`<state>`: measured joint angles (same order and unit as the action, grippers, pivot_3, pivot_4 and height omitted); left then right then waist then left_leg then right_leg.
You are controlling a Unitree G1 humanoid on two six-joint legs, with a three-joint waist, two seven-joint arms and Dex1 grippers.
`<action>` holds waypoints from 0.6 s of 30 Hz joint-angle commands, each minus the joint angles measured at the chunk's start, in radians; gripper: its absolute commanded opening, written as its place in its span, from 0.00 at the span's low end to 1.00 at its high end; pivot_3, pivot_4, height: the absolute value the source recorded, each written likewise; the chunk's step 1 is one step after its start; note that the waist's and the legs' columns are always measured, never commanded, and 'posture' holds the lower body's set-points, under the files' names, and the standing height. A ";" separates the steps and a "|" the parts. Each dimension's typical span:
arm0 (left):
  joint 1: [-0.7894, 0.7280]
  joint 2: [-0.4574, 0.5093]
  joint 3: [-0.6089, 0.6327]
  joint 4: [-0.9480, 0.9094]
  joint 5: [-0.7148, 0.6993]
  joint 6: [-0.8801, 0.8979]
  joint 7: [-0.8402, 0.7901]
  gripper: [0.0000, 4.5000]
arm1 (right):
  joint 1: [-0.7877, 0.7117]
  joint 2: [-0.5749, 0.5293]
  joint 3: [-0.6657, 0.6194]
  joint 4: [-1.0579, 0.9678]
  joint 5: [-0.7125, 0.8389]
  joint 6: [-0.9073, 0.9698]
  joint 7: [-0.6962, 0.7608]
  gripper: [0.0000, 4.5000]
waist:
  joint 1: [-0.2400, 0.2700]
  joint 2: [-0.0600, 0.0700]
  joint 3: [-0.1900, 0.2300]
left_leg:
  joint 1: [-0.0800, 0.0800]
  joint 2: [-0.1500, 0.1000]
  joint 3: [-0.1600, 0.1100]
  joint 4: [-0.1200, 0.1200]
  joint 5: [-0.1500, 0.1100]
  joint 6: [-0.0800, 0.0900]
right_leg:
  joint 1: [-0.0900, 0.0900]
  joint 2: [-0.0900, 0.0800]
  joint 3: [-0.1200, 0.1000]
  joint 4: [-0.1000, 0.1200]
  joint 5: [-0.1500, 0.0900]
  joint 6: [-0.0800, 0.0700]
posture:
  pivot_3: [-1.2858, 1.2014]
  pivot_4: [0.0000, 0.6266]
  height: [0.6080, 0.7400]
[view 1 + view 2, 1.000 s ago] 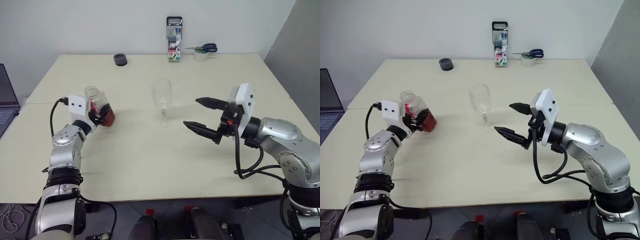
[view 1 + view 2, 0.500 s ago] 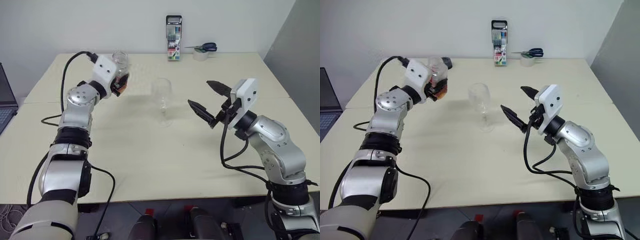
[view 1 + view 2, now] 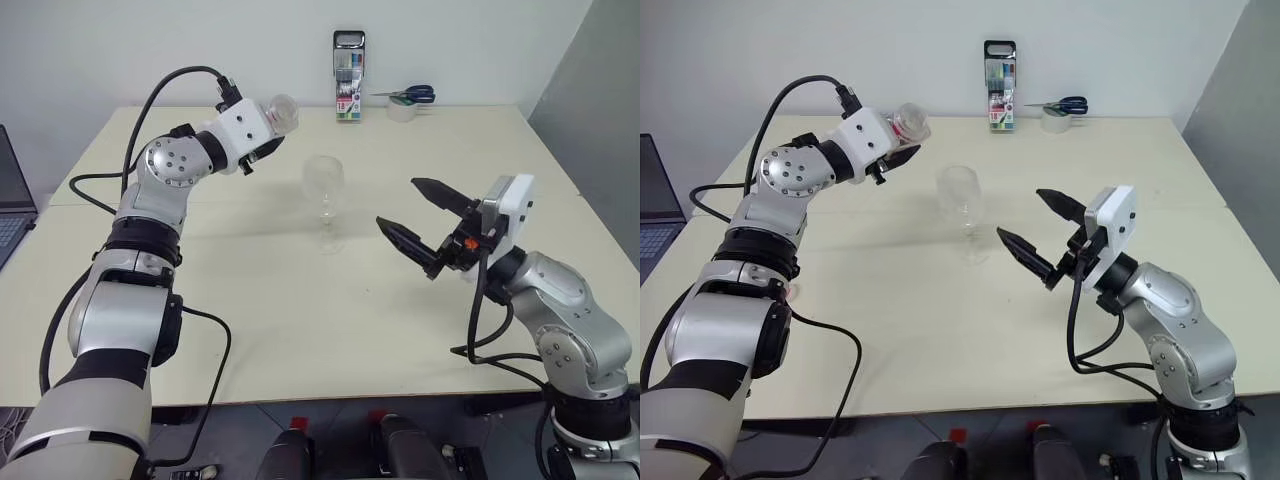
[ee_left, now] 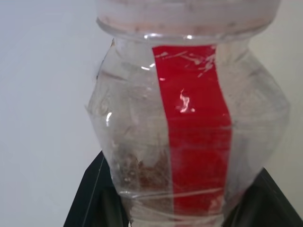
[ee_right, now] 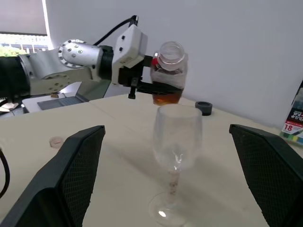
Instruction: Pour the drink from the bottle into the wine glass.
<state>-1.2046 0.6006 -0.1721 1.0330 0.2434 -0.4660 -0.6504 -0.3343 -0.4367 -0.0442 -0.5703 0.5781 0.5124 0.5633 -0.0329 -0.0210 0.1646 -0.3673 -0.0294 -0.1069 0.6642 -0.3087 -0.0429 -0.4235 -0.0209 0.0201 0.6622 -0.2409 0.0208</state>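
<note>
My right gripper (image 3: 417, 215) is holding its jaws spread beside the wine glass (image 3: 324, 194) standing on the worktop (image 3: 300, 320). My left gripper (image 5: 142, 78), risen since a second ago, is clenching the red-labelled bottle (image 5: 169, 73) behind the glass.

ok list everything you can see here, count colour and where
bottle: one, clear plastic with a red label band, uncapped, held in the air left of the glass
drink: reddish-brown, a small amount low in the bottle
wine glass: one, clear, upright mid-table, looks empty
marker pack: one, dark case, standing at the far edge
scissors: one pair, blue handles, on the tape roll
tape roll: one, whitish, far edge right of the markers
small round thing: one, dark, on the table's far side
laptop: one, dark, off the table's left side
table: one, cream
left gripper: black jaws shut on the bottle
right gripper: black jaws open, right of the glass
</note>
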 commanded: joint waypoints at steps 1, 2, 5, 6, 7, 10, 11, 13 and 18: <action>-0.079 0.017 -0.019 0.006 0.034 -0.070 0.002 0.41 | -0.016 0.005 0.022 -0.025 -0.014 -0.039 0.008 1.00 | 0.001 0.000 0.000 | 0.000 0.000 0.000 0.000 0.000 0.000 | 0.000 0.000 0.000 0.000 0.000 0.000 | 0.52 0.24 1.00; -0.088 0.017 -0.030 0.016 0.049 -0.085 0.008 0.41 | -0.025 0.012 0.025 -0.017 -0.019 -0.044 0.003 1.00 | 0.001 0.000 0.000 | 0.000 0.000 0.000 0.000 0.000 0.000 | 0.000 0.000 0.000 0.000 0.000 0.000 | 0.52 0.24 1.00; -0.114 0.010 -0.044 0.046 0.076 -0.107 0.023 0.41 | -0.052 0.031 0.032 0.006 -0.035 -0.056 -0.015 1.00 | 0.001 0.000 0.000 | 0.000 -0.001 0.000 0.001 0.000 0.000 | 0.000 0.000 0.000 0.000 0.000 0.000 | 0.52 0.24 1.00; -0.120 0.011 -0.052 0.052 0.089 -0.117 0.032 0.41 | -0.057 0.037 0.032 0.011 -0.041 -0.059 -0.020 1.00 | 0.001 0.000 0.000 | 0.000 -0.001 0.000 0.001 0.000 0.000 | 0.000 0.000 0.000 0.000 0.000 0.000 | 0.52 0.24 1.00; -0.125 0.011 -0.056 0.059 0.097 -0.123 0.039 0.41 | -0.060 0.040 0.033 0.014 -0.045 -0.062 -0.022 1.00 | 0.001 0.000 0.000 | 0.000 -0.001 0.000 0.000 0.000 0.000 | 0.000 0.000 0.000 0.000 0.000 0.000 | 0.52 0.24 1.00; -0.142 0.015 -0.070 0.080 0.125 -0.133 0.061 0.41 | -0.062 0.046 0.032 0.019 -0.054 -0.066 -0.026 1.00 | 0.000 0.000 0.000 | 0.000 -0.001 0.000 0.000 0.000 0.000 | 0.000 0.000 -0.001 0.000 0.000 0.000 | 0.52 0.24 1.00; -0.146 0.020 -0.082 0.084 0.145 -0.144 0.076 0.41 | -0.062 0.048 0.032 0.020 -0.056 -0.067 -0.028 1.00 | 0.001 0.000 0.000 | 0.000 -0.001 -0.001 0.000 0.000 0.000 | 0.000 0.000 0.000 0.000 0.000 0.000 | 0.52 0.24 1.00; -0.154 0.029 -0.108 0.091 0.185 -0.166 0.106 0.41 | -0.063 0.050 0.031 0.020 -0.058 -0.066 -0.031 1.00 | 0.001 0.000 0.000 | 0.000 -0.001 -0.001 0.000 0.000 0.000 | 0.000 0.000 -0.001 0.000 0.000 0.000 | 0.52 0.24 1.00; -0.179 0.044 -0.156 0.105 0.263 -0.199 0.178 0.41 | -0.067 0.057 0.029 0.018 -0.062 -0.064 -0.045 1.00 | 0.001 0.000 0.000 | 0.000 -0.003 -0.001 0.000 0.000 0.000 | 0.000 0.000 -0.001 0.001 0.000 0.000 | 0.52 0.24 1.00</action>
<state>-1.3217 0.6246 -0.3281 1.1518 0.4932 -0.6424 -0.5135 -0.3837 -0.3841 -0.0023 -0.5329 0.5176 0.4729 0.5265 -0.0319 -0.0211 0.1646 -0.3673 -0.0333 -0.1079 0.6645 -0.3086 -0.0430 -0.4235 -0.0210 0.0196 0.6628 -0.2409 0.0209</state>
